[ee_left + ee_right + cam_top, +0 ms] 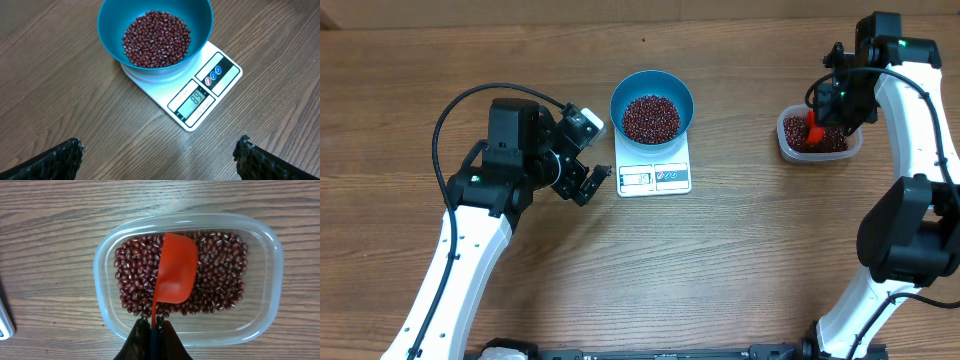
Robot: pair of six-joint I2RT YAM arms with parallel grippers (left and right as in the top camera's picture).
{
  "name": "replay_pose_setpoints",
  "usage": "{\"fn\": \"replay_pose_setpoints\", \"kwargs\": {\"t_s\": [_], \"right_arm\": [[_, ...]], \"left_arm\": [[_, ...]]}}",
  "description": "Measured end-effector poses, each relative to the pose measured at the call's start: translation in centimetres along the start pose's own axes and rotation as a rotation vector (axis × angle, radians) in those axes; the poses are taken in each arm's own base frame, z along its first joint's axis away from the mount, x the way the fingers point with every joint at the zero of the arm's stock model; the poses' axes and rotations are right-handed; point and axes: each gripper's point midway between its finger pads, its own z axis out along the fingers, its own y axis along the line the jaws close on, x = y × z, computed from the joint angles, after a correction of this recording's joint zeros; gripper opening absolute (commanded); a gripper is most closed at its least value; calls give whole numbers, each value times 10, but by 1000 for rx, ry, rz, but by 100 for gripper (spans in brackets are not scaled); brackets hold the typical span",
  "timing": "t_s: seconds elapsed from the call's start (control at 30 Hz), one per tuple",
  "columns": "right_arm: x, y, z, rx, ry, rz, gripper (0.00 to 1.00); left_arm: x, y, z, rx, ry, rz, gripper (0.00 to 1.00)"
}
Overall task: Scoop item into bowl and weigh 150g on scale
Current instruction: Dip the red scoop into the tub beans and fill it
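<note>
The beans (651, 118) lie in a loose dark red-brown heap at the bottom of the blue bowl (652, 81), and the bowl stands on the 12 o'clock end of the white scale (654, 180), near the middle of the wooden table (720, 270) in the overhead view. The scale's display window and blue-marked buttons sit along its 6 o'clock edge, clear of the bowl; from the left wrist the lit display shows digits that look like 89. Just at 9 o'clock of the scale hangs the left gripper (588, 185), its two fingers spread wide apart and holding nothing, pointed toward the scale. Well apart at 3 o'clock of the bowl stands a clear plastic tub (783, 140) with more of the same beans. A small red scoop (176, 272) rests on those beans, turned on its side, its handle running toward 6 o'clock in the right wrist view. The right gripper (154, 325) is pressed together on that handle.
</note>
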Motion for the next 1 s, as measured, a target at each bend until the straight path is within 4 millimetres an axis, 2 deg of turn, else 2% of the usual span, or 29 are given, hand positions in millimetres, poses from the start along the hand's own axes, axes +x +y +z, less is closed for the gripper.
{"fn": "replay_pose_setpoints", "kwargs": {"t_s": [0.27,0.4,0.5,0.73,1.0], "right_arm": [[1,2,1,-12,6,-19,4],[4,4,9,-28,29,-45,4],[9,9,16,-65,61,-56,4],[5,16,18,-189,40,-29,4],[10,-13,12,-379,13,137,4]], "left_arm": [[0,0,0,0,0,0,100],[0,0,0,0,0,0,100],[0,0,0,0,0,0,100],[0,0,0,0,0,0,99],[0,0,0,0,0,0,100]]}}
